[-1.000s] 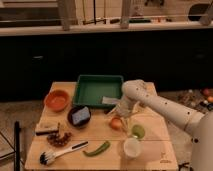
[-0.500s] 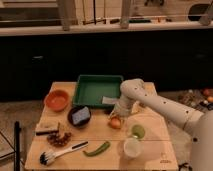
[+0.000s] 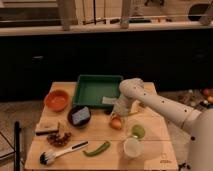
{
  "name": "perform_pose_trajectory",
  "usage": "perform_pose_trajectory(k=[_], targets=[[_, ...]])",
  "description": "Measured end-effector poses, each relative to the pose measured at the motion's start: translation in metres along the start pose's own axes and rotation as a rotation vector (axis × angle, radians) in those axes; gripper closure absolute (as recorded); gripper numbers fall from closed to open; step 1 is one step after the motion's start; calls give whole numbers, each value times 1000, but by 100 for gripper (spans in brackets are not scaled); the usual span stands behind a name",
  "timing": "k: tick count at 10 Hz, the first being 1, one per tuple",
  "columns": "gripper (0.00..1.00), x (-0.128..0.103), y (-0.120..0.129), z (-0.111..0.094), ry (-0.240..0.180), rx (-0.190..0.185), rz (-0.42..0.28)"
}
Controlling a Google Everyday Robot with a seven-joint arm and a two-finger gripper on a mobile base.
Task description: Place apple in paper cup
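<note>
One arm reaches in from the right and bends down over the middle of the table (image 3: 150, 150), ending with the gripper (image 3: 119, 114) pointed at the wood. Its jaws are shut; whether they hold something thin cannot be told, since the wrist covers them. The apple (image 3: 116, 122) sits directly under the jaws, touching or very nearly touching them; contact cannot be made out. The cup (image 3: 132, 147) stands upright nearer the front edge, below and a little right of the jaws, apart from the apple. Between the two, just right of the jaws, lies a small round green thing (image 3: 138, 131). Behind the jaws is a green tray (image 3: 85, 90) with a pale card in it. Left of the jaws stands a dark bowl (image 3: 79, 116), and further left an orange bowl (image 3: 56, 99). Toward the front, left of the cup, lie a green pepper (image 3: 96, 148) and a brush (image 3: 60, 153).
</note>
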Motion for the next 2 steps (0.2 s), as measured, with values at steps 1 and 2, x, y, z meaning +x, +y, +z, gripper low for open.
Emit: perform_pose_trajectory(k=[1, 2], targets=[[100, 0, 0, 0, -1, 0, -3], [100, -2, 0, -1, 0, 1, -7]])
